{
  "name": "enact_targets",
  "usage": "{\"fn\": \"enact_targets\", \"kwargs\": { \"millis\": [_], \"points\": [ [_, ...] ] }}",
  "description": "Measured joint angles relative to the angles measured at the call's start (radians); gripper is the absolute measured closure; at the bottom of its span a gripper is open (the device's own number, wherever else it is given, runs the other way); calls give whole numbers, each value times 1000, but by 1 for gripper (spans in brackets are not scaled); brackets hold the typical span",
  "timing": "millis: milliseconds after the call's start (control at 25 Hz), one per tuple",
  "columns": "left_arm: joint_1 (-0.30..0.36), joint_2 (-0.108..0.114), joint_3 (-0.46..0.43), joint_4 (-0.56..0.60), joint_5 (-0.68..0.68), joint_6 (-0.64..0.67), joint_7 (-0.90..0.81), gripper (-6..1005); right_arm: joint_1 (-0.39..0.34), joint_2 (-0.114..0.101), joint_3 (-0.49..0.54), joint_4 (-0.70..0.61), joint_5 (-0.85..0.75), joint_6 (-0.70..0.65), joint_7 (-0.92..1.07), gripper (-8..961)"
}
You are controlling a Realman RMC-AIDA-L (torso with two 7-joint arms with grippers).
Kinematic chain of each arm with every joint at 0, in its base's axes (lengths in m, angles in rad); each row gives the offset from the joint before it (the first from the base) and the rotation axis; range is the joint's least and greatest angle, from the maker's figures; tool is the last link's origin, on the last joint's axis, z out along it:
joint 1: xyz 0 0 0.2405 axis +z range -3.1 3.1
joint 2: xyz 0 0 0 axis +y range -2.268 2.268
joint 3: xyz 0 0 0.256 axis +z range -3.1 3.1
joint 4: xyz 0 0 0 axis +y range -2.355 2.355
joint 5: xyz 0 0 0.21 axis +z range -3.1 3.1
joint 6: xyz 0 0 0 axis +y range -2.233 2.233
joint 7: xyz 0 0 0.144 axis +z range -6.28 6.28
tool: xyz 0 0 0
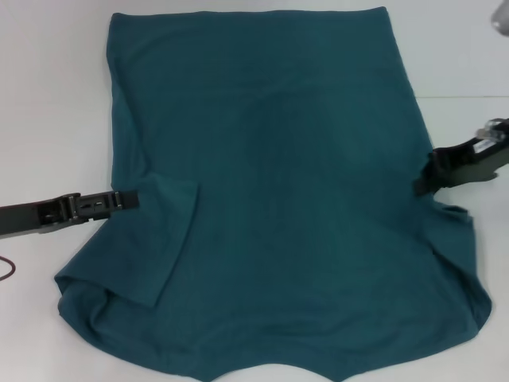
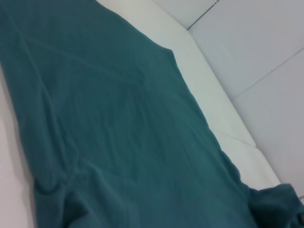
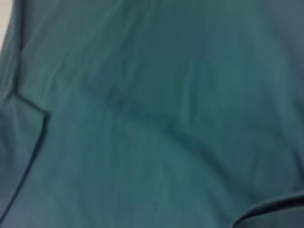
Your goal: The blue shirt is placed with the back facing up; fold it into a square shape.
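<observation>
The blue shirt [image 1: 270, 183] lies spread flat on the white table [image 1: 48, 119], plain side up, hem at the far end and collar at the near edge. Its left sleeve [image 1: 163, 239] is folded inward over the body. The right sleeve [image 1: 457, 255] is being folded inward. My left gripper [image 1: 131, 199] sits low at the shirt's left edge, by the folded sleeve. My right gripper [image 1: 420, 183] holds the right sleeve above the right edge. The right wrist view is filled with the shirt's cloth; the left [image 2: 118, 133] also shows white table.
White table shows on both sides of the shirt and beyond the hem [image 2: 204, 80]. A dark cable loop [image 1: 6, 267] lies at the left edge. A pale object [image 1: 499, 20] sits in the far right corner.
</observation>
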State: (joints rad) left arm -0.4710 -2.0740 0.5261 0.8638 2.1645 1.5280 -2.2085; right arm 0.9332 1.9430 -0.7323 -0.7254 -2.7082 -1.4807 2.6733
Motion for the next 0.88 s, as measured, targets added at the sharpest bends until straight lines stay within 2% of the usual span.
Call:
{"fn": "enact_targets", "kwargs": {
  "millis": [240, 720, 880],
  "points": [
    [0, 0, -8, 0, 0, -8, 0, 112, 25, 21, 3, 25, 23, 30, 2, 941],
    [0, 0, -23, -5, -2, -17, 0, 113, 16, 26, -32, 50, 87, 58, -26, 929],
    [0, 1, -24, -12, -2, -19, 1, 112, -21, 10, -29, 51, 248, 47, -90, 786]
  ]
}}
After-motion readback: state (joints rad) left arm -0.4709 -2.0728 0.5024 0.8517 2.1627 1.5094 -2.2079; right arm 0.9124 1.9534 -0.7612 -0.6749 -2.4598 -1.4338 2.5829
